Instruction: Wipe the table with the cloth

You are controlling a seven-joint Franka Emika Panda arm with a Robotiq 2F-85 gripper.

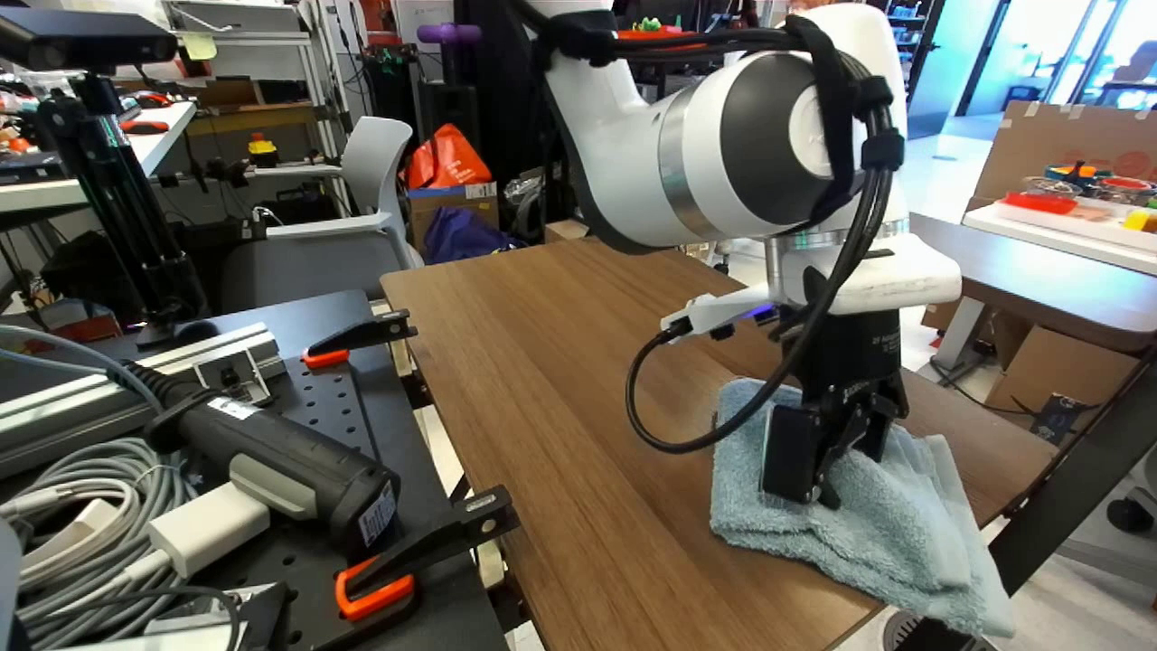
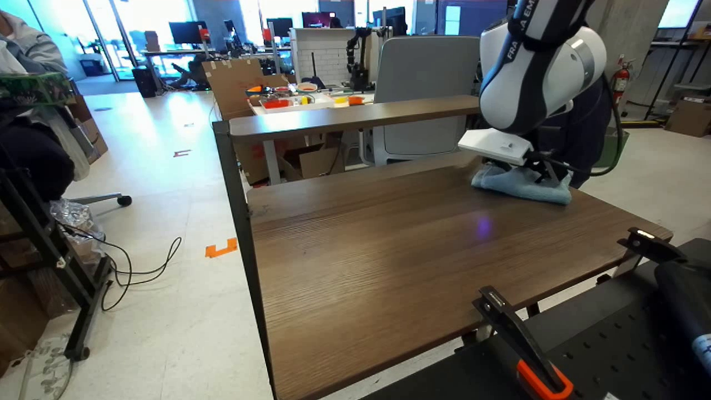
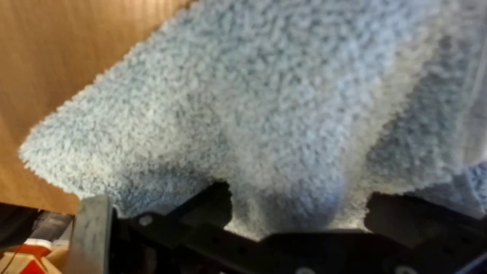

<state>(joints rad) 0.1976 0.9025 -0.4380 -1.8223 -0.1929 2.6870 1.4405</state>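
1. One pale blue cloth (image 1: pixel 904 542), thick and folded, lies at one end of the brown table (image 1: pixel 560 407). In an exterior view a corner of it runs out past the edge of the wood.
2. Gripper (image 1: pixel 832 479) points down onto the cloth, touching it. In the wrist view its fingers (image 3: pixel 217 201) stand apart, cloth humped between them; cannot tell whether they squeeze it or merely press on top.
3. Cloth fills most of the wrist view, wood showing along the left.
4. Arm (image 1: pixel 633 172), white and dark grey, leans over the table, black cables strapped along it.
5. Purple spot of light (image 2: pixel 484 226) on the wood, near the cloth.
6. Black bench (image 1: pixel 411 443) alongside; two clamps (image 1: pixel 452 538) with orange parts at its table-side edge. On it: black handheld tool (image 1: pixel 280 461), metal rail (image 1: pixel 54 425), coiled pale cable (image 1: pixel 27 579).
7. Beyond the table in an exterior view, narrower wooden tabletop (image 2: pixel 355 118); grey chair (image 2: pixel 427 72) behind that. Person (image 2: pixel 36 47) partly in frame at the left border.
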